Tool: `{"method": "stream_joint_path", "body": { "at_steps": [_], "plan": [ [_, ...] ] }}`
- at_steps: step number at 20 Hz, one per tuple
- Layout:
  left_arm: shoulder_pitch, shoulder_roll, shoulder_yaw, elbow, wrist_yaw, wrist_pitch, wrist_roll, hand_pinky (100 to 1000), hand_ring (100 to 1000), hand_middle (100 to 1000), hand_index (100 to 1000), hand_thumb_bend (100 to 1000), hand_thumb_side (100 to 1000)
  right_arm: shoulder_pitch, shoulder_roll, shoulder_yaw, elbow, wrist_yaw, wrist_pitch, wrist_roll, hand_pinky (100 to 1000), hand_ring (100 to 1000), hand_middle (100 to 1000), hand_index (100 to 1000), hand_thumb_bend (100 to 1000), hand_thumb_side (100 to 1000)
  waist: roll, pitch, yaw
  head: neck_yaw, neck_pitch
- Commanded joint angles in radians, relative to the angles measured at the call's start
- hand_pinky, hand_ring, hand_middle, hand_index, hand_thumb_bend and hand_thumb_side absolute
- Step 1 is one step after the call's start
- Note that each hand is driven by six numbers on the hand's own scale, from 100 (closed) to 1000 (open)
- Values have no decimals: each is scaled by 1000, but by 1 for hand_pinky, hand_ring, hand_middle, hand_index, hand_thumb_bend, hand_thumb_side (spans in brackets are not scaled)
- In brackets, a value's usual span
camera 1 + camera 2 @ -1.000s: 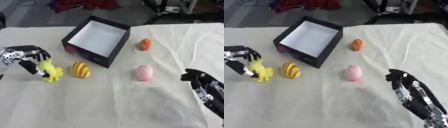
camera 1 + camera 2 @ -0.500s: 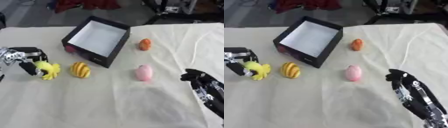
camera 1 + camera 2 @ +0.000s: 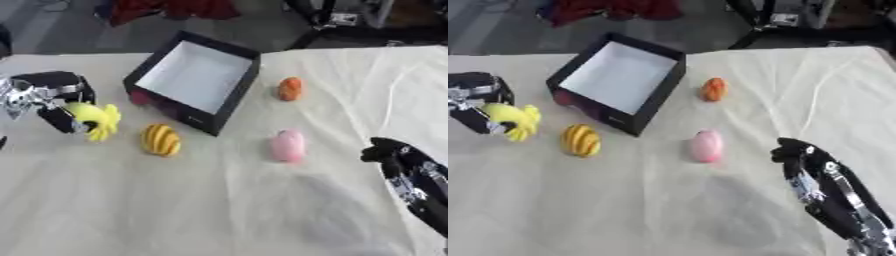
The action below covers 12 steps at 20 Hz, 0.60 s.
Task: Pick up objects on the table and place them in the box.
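- Leftward, left hand (image 3: 48, 97) curled round a yellow toy (image 3: 94, 120), held at the table's left edge, toy poking out to the right of the fingers.
- Just right of that, a yellow striped egg-shaped thing (image 3: 161, 140) lying on the cream table (image 3: 219, 210), near the box's front corner.
- Beyond, black box (image 3: 194, 80) with white inside, open top, set askew.
- Right of the box, an orange thing (image 3: 290, 88); nearer, a pink egg-shaped thing (image 3: 287, 145), both on the cloth and apart from the box.
- Lower right, right hand (image 3: 820, 177) hovering idle, fingers mostly open, holding nothing.
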Motion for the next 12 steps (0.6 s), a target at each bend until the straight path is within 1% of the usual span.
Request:
{"method": "stream_joint_path", "body": {
  "at_steps": [1, 4, 6, 9, 12],
  "plan": [
    [-71, 48, 36, -69, -30, 12, -9, 649, 502, 481, 586, 278, 236, -3, -12, -4, -7, -8, 2, -1, 868, 747, 707, 863, 100, 720, 9, -34, 1, -4, -2],
    [-163, 22, 30, -78, -69, 7, -19, 661, 511, 491, 601, 290, 243, 0, -11, -3, -5, -8, 3, 0, 868, 747, 706, 863, 100, 723, 8, -36, 0, -3, -2],
    [-235, -23, 9, -53, -105, -6, -26, 674, 522, 504, 617, 300, 248, 1, -10, -1, -4, -10, 3, 2, 868, 747, 706, 863, 100, 723, 8, -38, -2, -1, -2],
    [-332, -127, -20, 28, -179, -33, -25, 677, 530, 515, 629, 312, 250, 2, -9, 1, -4, -12, 2, 4, 868, 746, 706, 863, 100, 722, 4, -40, -5, 1, -2],
    [-405, -244, -25, 137, -269, -49, 19, 673, 528, 516, 631, 327, 254, 2, -6, 5, -4, -16, 2, 7, 868, 746, 706, 863, 100, 722, -3, -40, -12, 6, -2]
  ]
}}
